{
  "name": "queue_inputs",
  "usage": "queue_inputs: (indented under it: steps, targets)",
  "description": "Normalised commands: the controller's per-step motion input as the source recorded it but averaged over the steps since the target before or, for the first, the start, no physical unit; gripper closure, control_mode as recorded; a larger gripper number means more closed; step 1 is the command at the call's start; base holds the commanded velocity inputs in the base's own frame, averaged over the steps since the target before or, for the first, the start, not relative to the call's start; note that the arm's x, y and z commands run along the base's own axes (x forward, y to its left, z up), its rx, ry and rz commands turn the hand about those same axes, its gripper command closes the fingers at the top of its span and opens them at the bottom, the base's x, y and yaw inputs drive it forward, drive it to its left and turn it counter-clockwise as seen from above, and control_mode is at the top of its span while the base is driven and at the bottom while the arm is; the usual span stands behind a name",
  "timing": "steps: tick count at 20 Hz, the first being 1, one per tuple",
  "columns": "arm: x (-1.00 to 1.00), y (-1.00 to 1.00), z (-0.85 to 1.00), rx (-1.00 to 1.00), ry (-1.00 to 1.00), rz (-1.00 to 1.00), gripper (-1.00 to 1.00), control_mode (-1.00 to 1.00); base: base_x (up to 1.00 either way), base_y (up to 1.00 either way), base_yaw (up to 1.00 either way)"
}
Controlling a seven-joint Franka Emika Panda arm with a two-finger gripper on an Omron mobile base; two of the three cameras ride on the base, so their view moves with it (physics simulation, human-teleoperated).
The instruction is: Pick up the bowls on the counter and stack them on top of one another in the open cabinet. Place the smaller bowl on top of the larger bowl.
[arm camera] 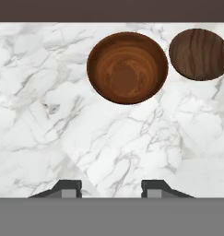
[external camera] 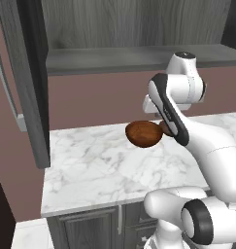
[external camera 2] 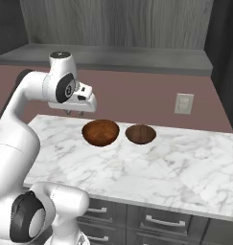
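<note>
— Where are the bowls?

— The larger bowl (external camera 2: 100,132) and the smaller, darker bowl (external camera 2: 140,134) sit upright just beside each other on the counter (external camera 2: 185,162), toward its back by the wall. Bare marble lies on every side, widest toward the front edge.

— And your hand?

— My hand (arm camera: 111,186) hangs above the counter, on the front-edge side of the larger bowl, apart from it. My fingers (arm camera: 67,188) stand partly apart, holding nothing.

— The cabinet?

— The open cabinet's shelf (external camera: 114,59) runs above, its tall door (external camera: 34,82) swung out at the counter's left end.
</note>
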Motion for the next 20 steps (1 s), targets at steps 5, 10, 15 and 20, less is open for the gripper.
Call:
queue_inputs:
  steps: [5, 10, 15, 20]
  targets:
    - [0.0, -0.22, 0.0, 0.01, 0.0, -0.04, -1.0, -1.0, 0.0, 0.0, 0.0]
    - [-0.03, -0.59, 0.0, 0.04, 0.0, -0.09, -1.0, -1.0, 0.0, 0.0, 0.0]
    - [-0.02, -0.69, -0.01, 0.05, 0.03, -0.13, -1.0, -1.0, 0.0, 0.0, 0.0]
    - [0.0, -0.72, -0.03, 0.05, 0.03, -0.14, -1.0, -1.0, 0.0, 0.0, 0.0]
